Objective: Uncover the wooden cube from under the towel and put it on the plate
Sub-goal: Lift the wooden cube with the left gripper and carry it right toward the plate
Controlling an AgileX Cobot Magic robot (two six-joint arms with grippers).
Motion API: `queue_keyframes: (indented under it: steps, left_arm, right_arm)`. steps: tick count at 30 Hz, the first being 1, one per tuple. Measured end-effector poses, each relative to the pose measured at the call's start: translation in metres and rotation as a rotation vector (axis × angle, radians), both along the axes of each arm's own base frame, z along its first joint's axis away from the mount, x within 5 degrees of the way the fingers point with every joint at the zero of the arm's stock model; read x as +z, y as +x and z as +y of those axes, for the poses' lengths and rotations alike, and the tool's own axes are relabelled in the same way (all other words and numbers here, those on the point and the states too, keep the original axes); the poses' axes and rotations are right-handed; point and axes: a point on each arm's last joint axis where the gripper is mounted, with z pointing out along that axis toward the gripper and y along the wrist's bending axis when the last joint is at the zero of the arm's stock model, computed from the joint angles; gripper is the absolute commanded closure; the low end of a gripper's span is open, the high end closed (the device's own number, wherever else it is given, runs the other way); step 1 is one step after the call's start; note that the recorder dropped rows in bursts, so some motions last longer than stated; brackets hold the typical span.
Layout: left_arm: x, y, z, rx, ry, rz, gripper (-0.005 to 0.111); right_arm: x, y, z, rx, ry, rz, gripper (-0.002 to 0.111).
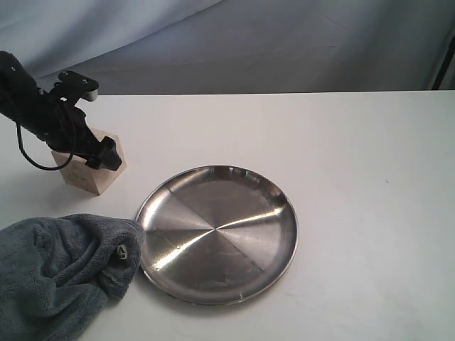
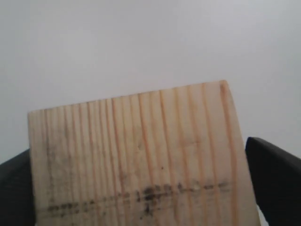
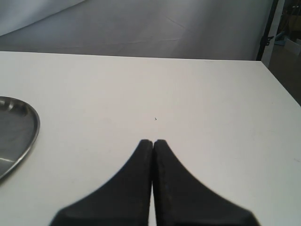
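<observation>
The pale wooden cube (image 1: 87, 176) is uncovered at the table's left, to the upper left of the plate. My left gripper (image 1: 106, 155) comes down on it from above, one black finger on each side, wide open. In the left wrist view the cube's grained face (image 2: 136, 155) fills the space between the fingers (image 2: 275, 179). The cube rests on the table. The shiny steel plate (image 1: 217, 234) lies in the middle with nothing on it. The grey-blue towel (image 1: 57, 277) is bunched at the front left, touching the plate's rim. My right gripper (image 3: 153, 141) is shut on nothing over bare table; it is outside the exterior view.
The white table (image 1: 355, 177) extends to the right of the plate. The plate's edge (image 3: 19, 136) shows in the right wrist view. A grey backdrop (image 1: 284, 42) hangs behind the table's far edge. A black cable (image 1: 32, 160) loops beside the left arm.
</observation>
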Motion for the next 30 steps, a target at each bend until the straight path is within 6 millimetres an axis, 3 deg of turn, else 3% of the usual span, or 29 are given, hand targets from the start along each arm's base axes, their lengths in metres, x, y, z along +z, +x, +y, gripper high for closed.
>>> queue_keyframes:
  steps: [4,6,15,24,30]
  left_arm:
    - [-0.003,0.000,0.000,0.000,0.000,0.007,0.004]
    - [-0.003,0.000,0.000,0.001,0.001,0.006,0.013]
    - [-0.003,0.001,0.000,0.003,0.003,0.001,0.107]
    - [-0.002,-0.001,0.000,0.000,0.003,0.006,0.107]
    - [0.024,-0.004,0.000,-0.005,-0.002,-0.040,0.107]
  right_arm:
    - [0.000,0.000,0.000,0.000,0.000,0.000,0.108]
    - [0.000,0.000,0.000,0.000,0.000,0.000,0.108]
    - [0.000,0.000,0.000,0.000,0.000,0.000,0.108]
    - [0.000,0.000,0.000,0.000,0.000,0.000,0.108]
    - [0.000,0.000,0.000,0.000,0.000,0.000,0.108]
